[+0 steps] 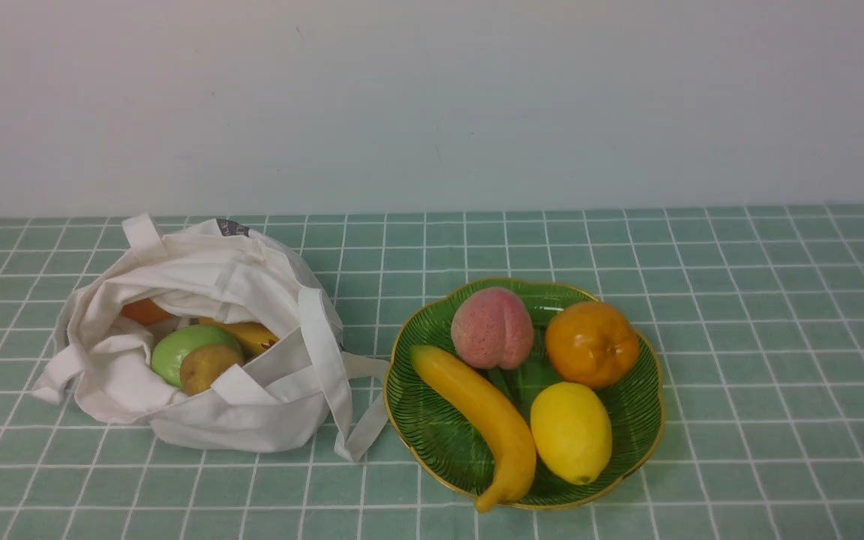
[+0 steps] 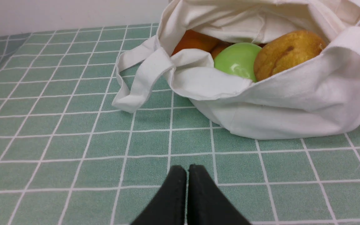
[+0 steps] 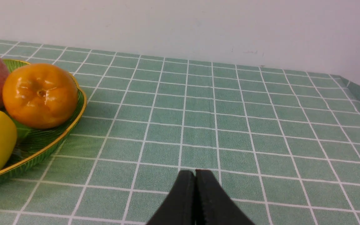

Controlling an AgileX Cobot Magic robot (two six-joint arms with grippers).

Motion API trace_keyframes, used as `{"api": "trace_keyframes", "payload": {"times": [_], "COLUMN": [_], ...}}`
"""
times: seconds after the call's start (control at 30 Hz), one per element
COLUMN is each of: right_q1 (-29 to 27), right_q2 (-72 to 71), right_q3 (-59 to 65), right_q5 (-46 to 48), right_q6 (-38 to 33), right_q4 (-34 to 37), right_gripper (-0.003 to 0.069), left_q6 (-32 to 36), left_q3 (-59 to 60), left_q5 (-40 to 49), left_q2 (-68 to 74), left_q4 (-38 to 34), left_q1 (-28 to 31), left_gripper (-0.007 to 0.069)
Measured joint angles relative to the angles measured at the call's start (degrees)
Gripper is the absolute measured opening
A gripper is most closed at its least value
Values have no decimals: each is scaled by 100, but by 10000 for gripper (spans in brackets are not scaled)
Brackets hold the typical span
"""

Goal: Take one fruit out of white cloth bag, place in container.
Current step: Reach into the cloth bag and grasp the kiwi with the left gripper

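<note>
The white cloth bag lies slumped and open on the left of the table, also filling the left wrist view as the bag. At its mouth rests the brownish oval fruit, seen close up as the fruit, beside a green apple. The green leaf dish stands to the right of the bag. My left gripper is shut and empty, low over the cloth, short of the bag. My right gripper is shut and empty, to the right of the dish. Neither gripper shows in the front view.
The dish holds a banana, a lemon, a peach and an orange. Deeper in the bag lie an orange-red fruit and a yellow fruit. A strap trails toward the dish. A wall backs the table.
</note>
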Motion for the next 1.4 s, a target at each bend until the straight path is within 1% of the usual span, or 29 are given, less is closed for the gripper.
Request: {"api": "trace_keyframes", "payload": {"times": [1.13, 1.2, 1.4], "right_q1": [0, 0, 0], "right_q2": [0, 0, 0], "right_q3": [0, 0, 0], "right_q5": [0, 0, 0], "right_q6": [0, 0, 0], "right_q4": [0, 0, 0], "right_gripper": [-15, -15, -15], "left_q6": [0, -78, -486], "left_q3": [0, 0, 18], "left_q5": [-6, -66, -962], "left_q2": [0, 0, 0], "left_q4": [7, -140, -1170], "left_q1": [0, 0, 0], "left_gripper": [-8, -8, -8]}}
